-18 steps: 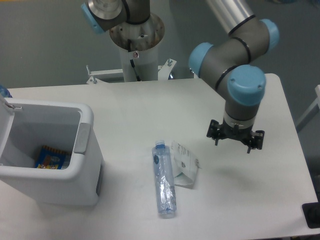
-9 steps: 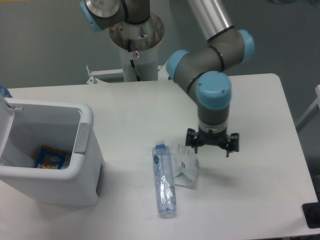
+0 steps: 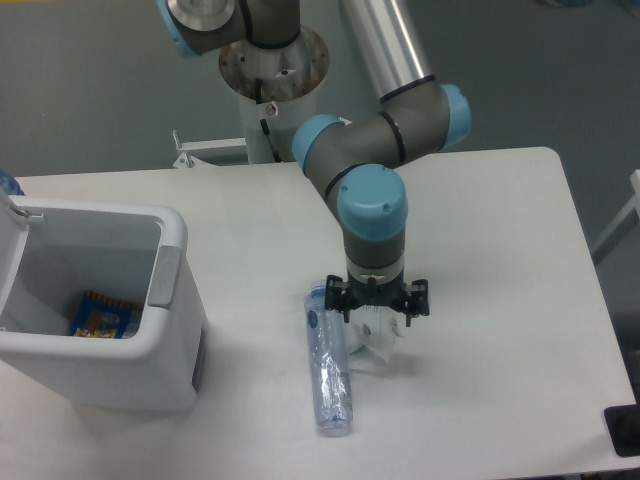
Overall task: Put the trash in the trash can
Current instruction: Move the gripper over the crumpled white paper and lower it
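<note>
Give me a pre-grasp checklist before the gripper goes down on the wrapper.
1. Gripper above the wrapper: ok.
2. Fingers open: ok, spread wide apart.
3. Bottle outside the grasp path: cannot tell; it lies close beside the wrapper.
4. Trash can lid open: ok, inside visible.
5. Room in the can: ok, only a snack packet at the bottom.
6. Table path toward the can unobstructed: no, the bottle lies in between.

Bottle [image 3: 329, 372] lies right of the trash can [image 3: 170, 330], wrapper [image 3: 374, 342] beside it.
</note>
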Tool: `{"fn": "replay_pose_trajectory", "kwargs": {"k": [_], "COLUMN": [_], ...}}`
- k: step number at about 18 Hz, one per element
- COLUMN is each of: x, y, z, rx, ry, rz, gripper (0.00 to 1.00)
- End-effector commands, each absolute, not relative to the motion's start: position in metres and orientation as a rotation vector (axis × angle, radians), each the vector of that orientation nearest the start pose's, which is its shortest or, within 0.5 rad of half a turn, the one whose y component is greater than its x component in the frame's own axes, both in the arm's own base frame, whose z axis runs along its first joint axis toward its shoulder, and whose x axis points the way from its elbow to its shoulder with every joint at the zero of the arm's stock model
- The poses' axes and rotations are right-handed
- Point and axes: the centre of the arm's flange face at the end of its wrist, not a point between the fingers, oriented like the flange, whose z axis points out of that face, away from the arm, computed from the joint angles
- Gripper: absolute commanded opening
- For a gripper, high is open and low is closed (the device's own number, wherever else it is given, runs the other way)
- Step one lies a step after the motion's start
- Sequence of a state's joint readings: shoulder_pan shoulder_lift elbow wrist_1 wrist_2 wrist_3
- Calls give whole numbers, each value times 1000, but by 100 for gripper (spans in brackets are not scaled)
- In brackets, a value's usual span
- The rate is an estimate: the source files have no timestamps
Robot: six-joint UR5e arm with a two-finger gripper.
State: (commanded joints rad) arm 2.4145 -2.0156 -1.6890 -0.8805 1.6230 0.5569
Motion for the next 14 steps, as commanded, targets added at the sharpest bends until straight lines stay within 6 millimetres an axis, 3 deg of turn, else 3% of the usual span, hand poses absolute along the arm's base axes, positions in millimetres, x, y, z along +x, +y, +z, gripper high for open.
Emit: {"fn": "replay_pose_trajectory", "kwargs": {"k": [3,4,6,10,12,14], "x": [-388,-389,-391,-394,-395,-395], "y": [516,515,517,520,519,520], "z": [235,235,236,233,234,235], "rx": [-3061,-3070,-3068,-3066,-3067,-3065], "ry": [-460,-463,-461,-468,-466,-463], "rz": [192,209,217,220,224,223], "gripper": [100,93,71,16,0,0]}}
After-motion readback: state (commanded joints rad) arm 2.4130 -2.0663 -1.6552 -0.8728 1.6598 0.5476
